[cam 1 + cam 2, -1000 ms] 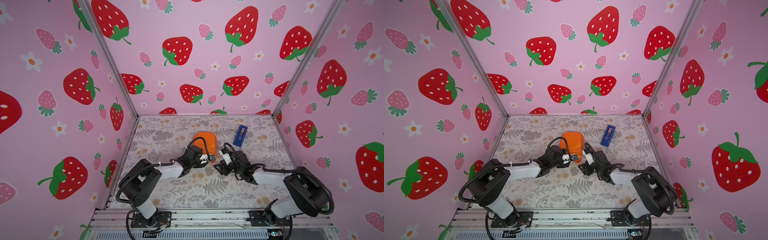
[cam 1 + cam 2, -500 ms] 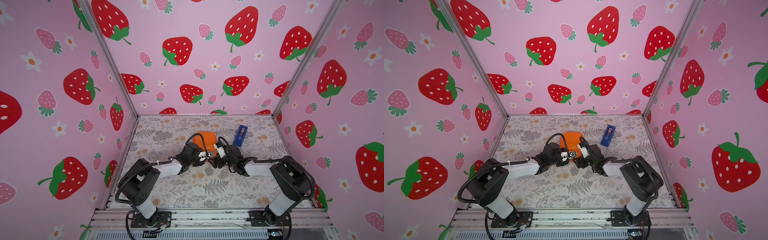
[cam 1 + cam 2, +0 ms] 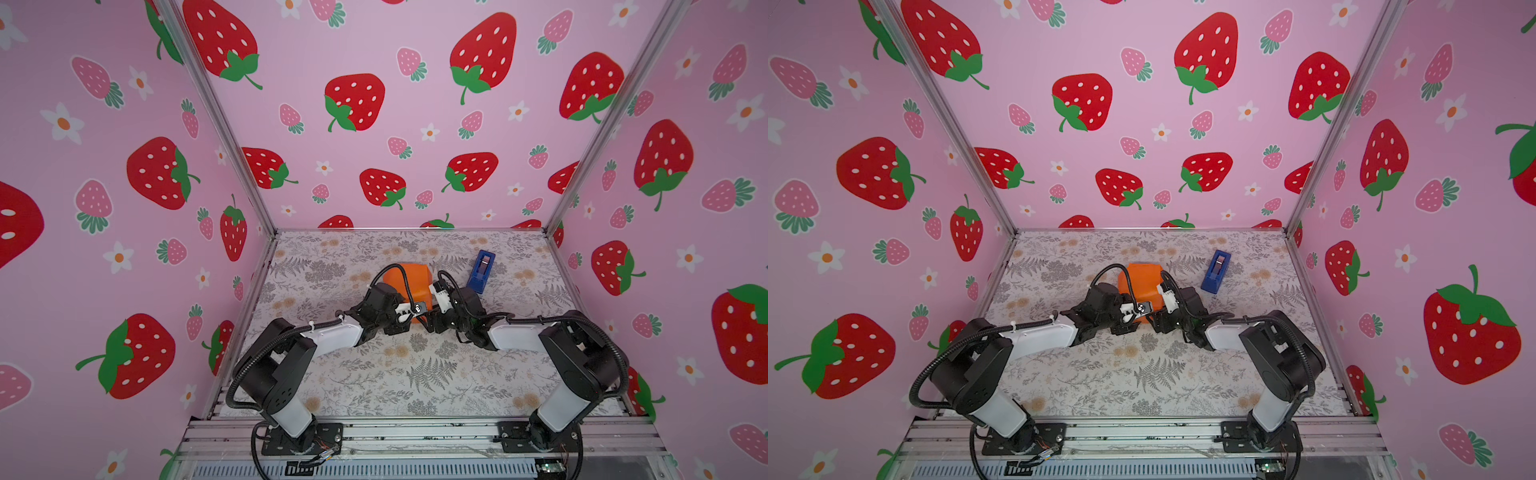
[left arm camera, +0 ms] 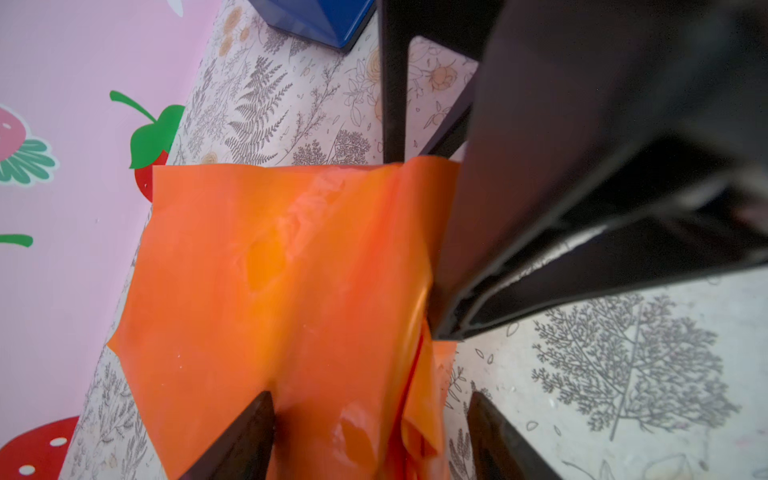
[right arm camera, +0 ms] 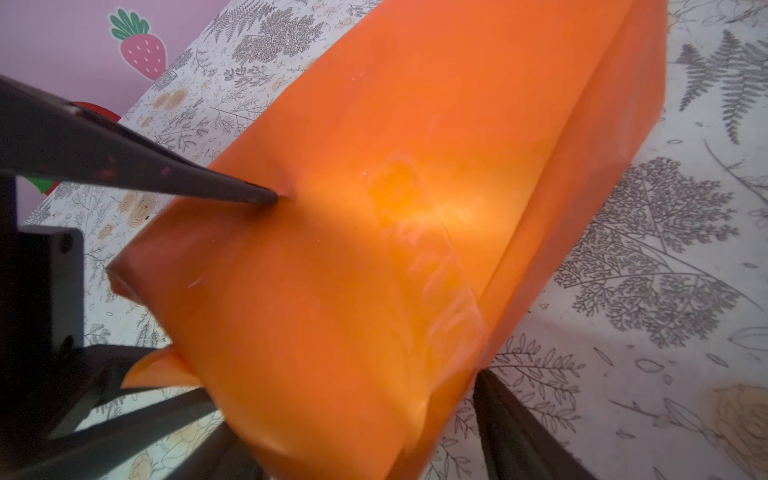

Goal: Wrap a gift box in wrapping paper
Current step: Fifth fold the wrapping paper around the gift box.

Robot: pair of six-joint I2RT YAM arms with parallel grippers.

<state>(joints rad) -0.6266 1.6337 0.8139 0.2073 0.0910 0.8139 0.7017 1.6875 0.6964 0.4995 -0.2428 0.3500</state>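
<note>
1. The wrapping paper (image 3: 409, 279), glossy orange side out, is sitting folded into a boxy parcel on the grey floral table covering (image 3: 415, 374). In both top views it is lying just toward 12 o'clock from the table's middle. The gift box itself is not showing, as paper is covering every visible face.
2. The left gripper (image 4: 370, 417) is reaching in at the parcel's 7 o'clock corner, its jaws standing apart around a loose, crumpled end flap. One fingertip (image 4: 259, 411) is touching the paper, while its partner is standing clear of the flap, over the covering.
3. The right gripper (image 3: 429, 322) is coming in from 5 o'clock, its jaws spreading wide to either side of the parcel's near end. Whether they are pressing on the paper cannot be told.
4. A wrinkled, shiny patch is catching the light on the parcel's top face.
5. A blue tape dispenser (image 3: 481, 269) is lying at the parcel's 3 o'clock, near it but apart.
</note>
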